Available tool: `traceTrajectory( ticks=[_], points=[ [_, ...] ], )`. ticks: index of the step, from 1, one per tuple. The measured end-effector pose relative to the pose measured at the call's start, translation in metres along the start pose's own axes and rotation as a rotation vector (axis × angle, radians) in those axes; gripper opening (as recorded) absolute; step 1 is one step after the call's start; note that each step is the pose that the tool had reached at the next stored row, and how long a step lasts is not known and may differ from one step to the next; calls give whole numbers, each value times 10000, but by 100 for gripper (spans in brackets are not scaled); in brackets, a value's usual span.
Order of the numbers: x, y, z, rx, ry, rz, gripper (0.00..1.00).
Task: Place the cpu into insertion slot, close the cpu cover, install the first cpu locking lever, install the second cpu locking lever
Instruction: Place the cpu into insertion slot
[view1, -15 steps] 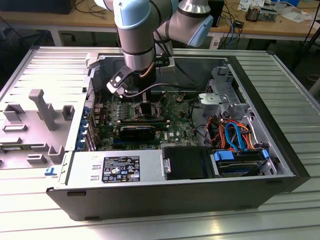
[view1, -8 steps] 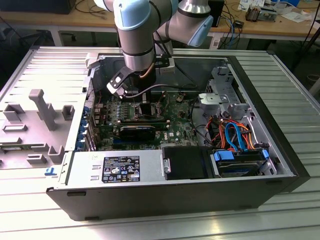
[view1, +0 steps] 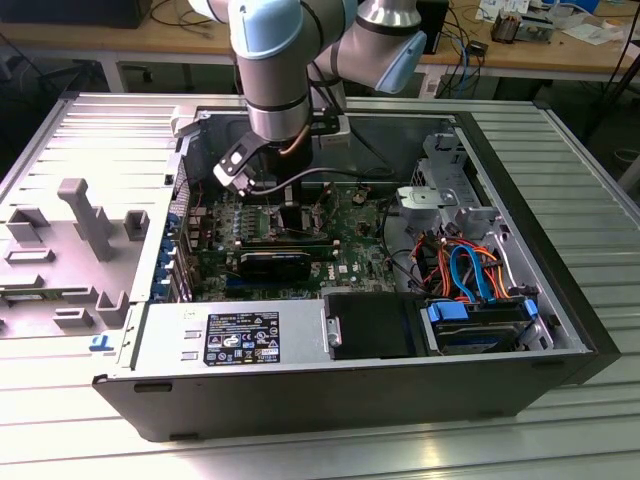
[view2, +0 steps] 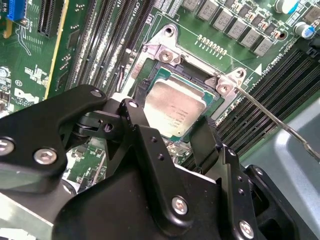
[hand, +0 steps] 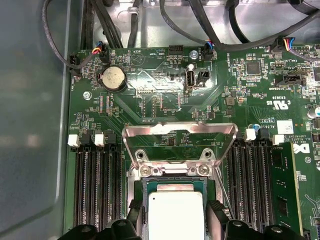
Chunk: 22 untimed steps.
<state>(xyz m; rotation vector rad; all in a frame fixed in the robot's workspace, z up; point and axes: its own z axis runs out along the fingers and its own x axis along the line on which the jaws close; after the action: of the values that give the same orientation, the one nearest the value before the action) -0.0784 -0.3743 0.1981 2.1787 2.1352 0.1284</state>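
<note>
- The cpu (hand: 176, 216) lies low inside the largest thing here, the open computer case (view1: 350, 400), in its far half and toward the exterior view's left.
- The arm (view1: 270, 60) reaches in from the far side and hangs straight over that spot.
- The green circuit board (hand: 165, 100) lines the case under it. Long black memory slots (hand: 95, 185) run along 2 sides of the work spot.
- The gripper (hand: 175, 219) is directly above the cpu, so the chip lies straight down from it, not off to any side.
- Its 2 black fingers (view2: 141, 120) stand astride the chip, 1 on each of the edges that face the memory slots. They appear to press on those edges, so I judge it to be grasping the cpu, though the contact is hard to read.
- The cpu cover (hand: 180, 130) stands swung up off the slot, hinged on the side toward the coin battery (hand: 112, 78). That side and the 1 opposite are free of the fingers.
- The insertion slot (view2: 187, 70) surrounds the chip. The cpu looks level and down within its frame, silver top up.
- Being slightly rectangular, the cpu has its long axis from the cover's hinge side to the side opposite. The grip line runs across it from 1 bank of memory slots to the other.
- 1 thin wire locking lever (view2: 280, 123) stands unlatched, angling away from 1 corner of the slot.
</note>
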Motion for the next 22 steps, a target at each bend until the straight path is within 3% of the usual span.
traceTrajectory(
  ticks=[4,10,19,22],
  points=[
    [1,46,5,61,-1,-2,62],
    [2,49,2,72,-3,-1,62],
    [1,66,-26,359,-8,-2,62],
    [1,66,-26,370,-7,-1,62]
  ],
)
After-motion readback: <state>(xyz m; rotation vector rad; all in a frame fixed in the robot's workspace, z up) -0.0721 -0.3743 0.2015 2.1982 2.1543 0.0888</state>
